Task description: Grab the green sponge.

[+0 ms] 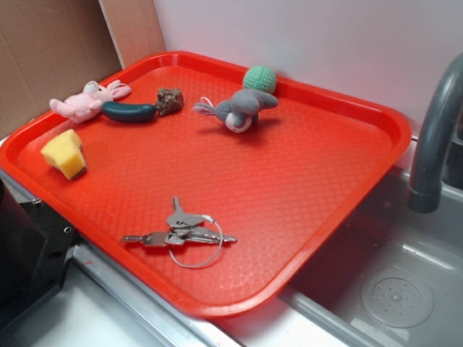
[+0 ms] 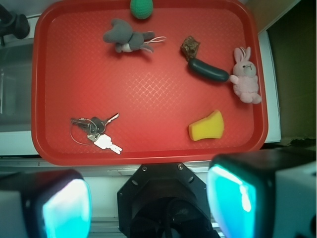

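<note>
Spread jaws of the gripper [image 2: 148, 203] hang empty above the tray's [image 2: 148, 153] near rim; on it, left to right, keys [image 2: 96, 131], grey plush [image 2: 126, 37], sponge [image 2: 206, 126] lying free near the pink bunny [image 2: 245, 77].

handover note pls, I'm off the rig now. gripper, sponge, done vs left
Gripper: open, empty, fingers wide apart, high above the near edge of the red tray.
Yellow sponge: lying free on the tray near the front, apart from the other items; closest are the dark green toy and pink bunny.
Done: nothing grasped.
Left: move over the sponge, descend, close, lift.
</note>
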Robot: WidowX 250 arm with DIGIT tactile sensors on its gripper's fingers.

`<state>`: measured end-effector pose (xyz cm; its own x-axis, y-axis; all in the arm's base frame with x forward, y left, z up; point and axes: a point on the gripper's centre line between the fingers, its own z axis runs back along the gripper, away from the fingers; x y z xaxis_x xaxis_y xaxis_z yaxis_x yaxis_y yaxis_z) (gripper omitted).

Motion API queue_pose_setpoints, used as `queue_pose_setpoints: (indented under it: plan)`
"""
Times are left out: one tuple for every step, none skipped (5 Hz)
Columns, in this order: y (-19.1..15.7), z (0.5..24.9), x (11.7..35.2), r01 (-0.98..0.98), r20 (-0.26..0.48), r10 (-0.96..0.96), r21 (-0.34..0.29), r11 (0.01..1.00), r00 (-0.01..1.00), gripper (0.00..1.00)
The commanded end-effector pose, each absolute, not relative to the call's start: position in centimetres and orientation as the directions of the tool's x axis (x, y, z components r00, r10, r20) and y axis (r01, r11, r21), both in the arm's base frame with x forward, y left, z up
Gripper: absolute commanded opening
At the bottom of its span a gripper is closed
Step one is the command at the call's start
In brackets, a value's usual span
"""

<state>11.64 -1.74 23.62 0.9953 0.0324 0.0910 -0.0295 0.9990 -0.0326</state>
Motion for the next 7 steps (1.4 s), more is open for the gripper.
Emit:
queue_pose_setpoints:
  plan:
    - [-1.7, 23.6, 11.6, -0.030, 0.091, 0.032, -0.033, 0.999, 0.995, 1.00]
    - [2.1, 20.1, 10.9, -0.276, 0.051, 0.276, 0.000, 0.961, 0.960, 1.00]
    - [3.9, 17.9, 10.7, -0.504, 0.083, 0.505, -0.036, 0.863, 0.859, 1.00]
    - [4.7, 15.9, 10.5, -0.702, 0.118, 0.699, -0.022, 0.712, 0.706, 1.00]
    - [5.2, 12.8, 12.0, -0.853, 0.174, 0.848, -0.062, 0.517, 0.501, 1.00]
    - [6.2, 10.8, 12.1, -0.955, 0.159, 0.948, -0.066, 0.289, 0.276, 1.00]
    - [7.9, 8.4, 11.7, -0.974, 0.099, 0.977, -0.114, 0.197, 0.186, 1.00]
